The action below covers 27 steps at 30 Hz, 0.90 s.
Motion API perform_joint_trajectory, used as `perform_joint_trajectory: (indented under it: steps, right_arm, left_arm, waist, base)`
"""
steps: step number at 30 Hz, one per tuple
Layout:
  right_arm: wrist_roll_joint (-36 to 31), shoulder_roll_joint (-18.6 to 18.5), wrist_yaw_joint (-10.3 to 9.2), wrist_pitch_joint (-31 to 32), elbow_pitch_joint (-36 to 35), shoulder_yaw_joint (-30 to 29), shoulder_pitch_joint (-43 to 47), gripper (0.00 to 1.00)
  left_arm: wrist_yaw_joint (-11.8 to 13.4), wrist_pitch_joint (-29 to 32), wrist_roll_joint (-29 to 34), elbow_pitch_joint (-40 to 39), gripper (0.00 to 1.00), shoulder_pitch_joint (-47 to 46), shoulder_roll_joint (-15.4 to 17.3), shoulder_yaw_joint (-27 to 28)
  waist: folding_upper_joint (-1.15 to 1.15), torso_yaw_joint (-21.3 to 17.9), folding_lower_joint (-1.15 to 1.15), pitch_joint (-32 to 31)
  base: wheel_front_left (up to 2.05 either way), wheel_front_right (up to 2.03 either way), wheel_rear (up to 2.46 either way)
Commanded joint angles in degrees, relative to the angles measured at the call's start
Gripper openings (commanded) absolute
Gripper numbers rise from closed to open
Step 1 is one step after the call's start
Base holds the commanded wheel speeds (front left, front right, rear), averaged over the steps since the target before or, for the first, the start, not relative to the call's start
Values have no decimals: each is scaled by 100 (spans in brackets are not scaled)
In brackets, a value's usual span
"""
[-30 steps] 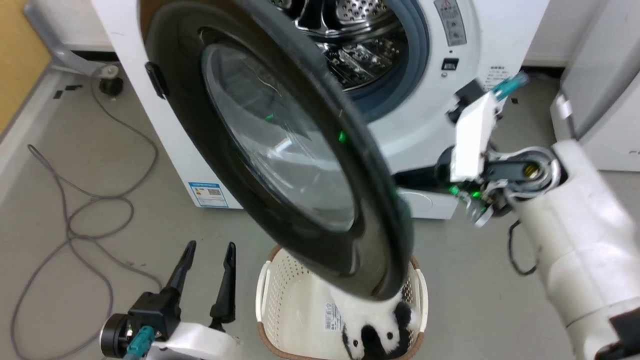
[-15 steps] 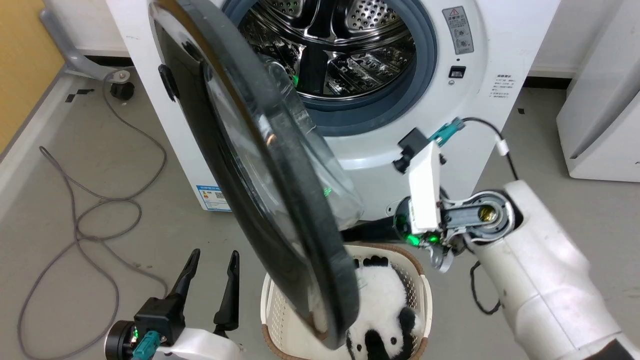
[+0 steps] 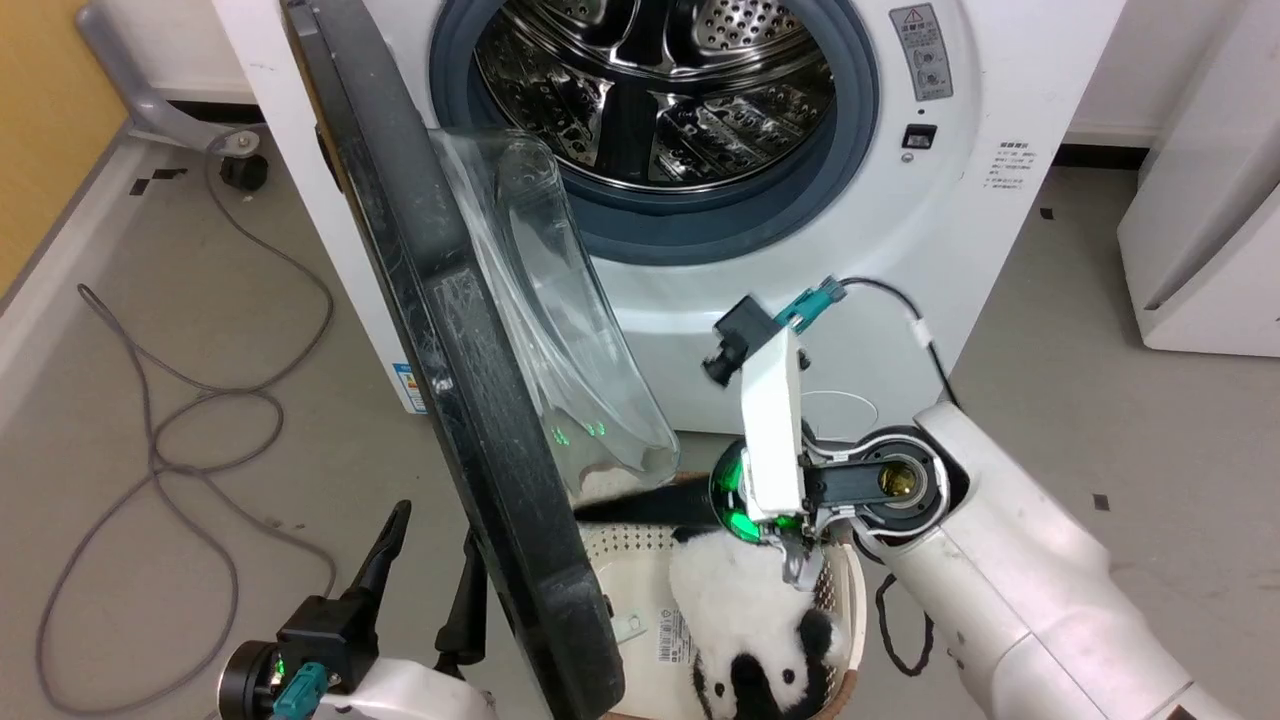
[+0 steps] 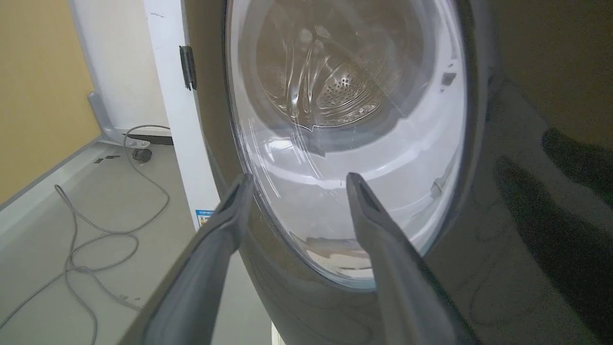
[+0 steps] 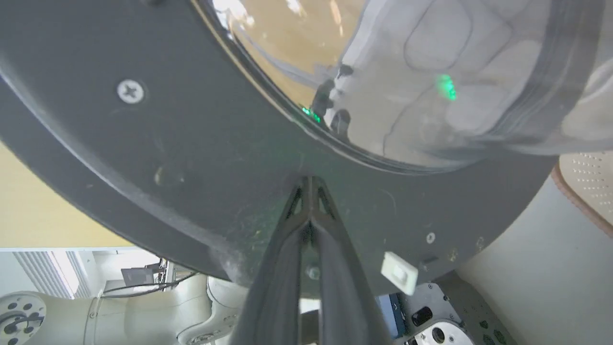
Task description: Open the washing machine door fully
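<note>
Grey floor fronts the white washing machine [image 3: 900, 250]. Its washing machine door [image 3: 470, 400] stands swung out, nearly edge-on to the head camera: glossy black outer face, matte grey inner ring, bulging clear glass bowl [image 3: 540, 330]. Right gripper [image 5: 311, 184], jaws together, tips against the inner ring below the glass; a steady outward push there, clear of the slick glass, should finish the swing. Left gripper [image 4: 299, 178], jaws apart and empty, faces the outer side. Perforated basket [image 3: 640, 545] sits beneath.
</note>
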Motion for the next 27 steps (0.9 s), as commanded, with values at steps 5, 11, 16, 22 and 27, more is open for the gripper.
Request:
perform_joint_trajectory:
  steps: [5, 11, 16, 22, 27]
  right_arm:
    - [-156, 27, 6, -1250, -210, -261, 258, 100]
    - [-370, -33, 6, -2899, -541, -825, 1026, 100]
    - [-637, -245, 6, -4241, -810, -1350, 1867, 100]
    - [-1366, -474, 6, -5810, -902, -1781, 2806, 100]
    - [-2387, -616, 6, -6921, -756, -2087, 3319, 100]
  left_arm:
    - [46, -30, -54, 1, 100, 19, 3, 12]
    - [111, -30, -97, -11, 100, 84, 3, 42]
    - [148, -30, -107, 18, 100, 162, 3, 79]
    - [166, -30, -71, 36, 100, 234, 3, 175]
    - [184, -30, -35, 56, 100, 253, 4, 319]
  waist:
    - [0, -15, 1, -18]
    - [0, -96, 1, -108]
    - [0, -188, 1, -240]
    - [0, -317, 1, -338]
    - [0, -371, 1, -355]
  base:
    - [0, 0, 0]
    - [0, 0, 0]
    - [0, 0, 0]
    - [0, 0, 0]
    - [0, 0, 0]
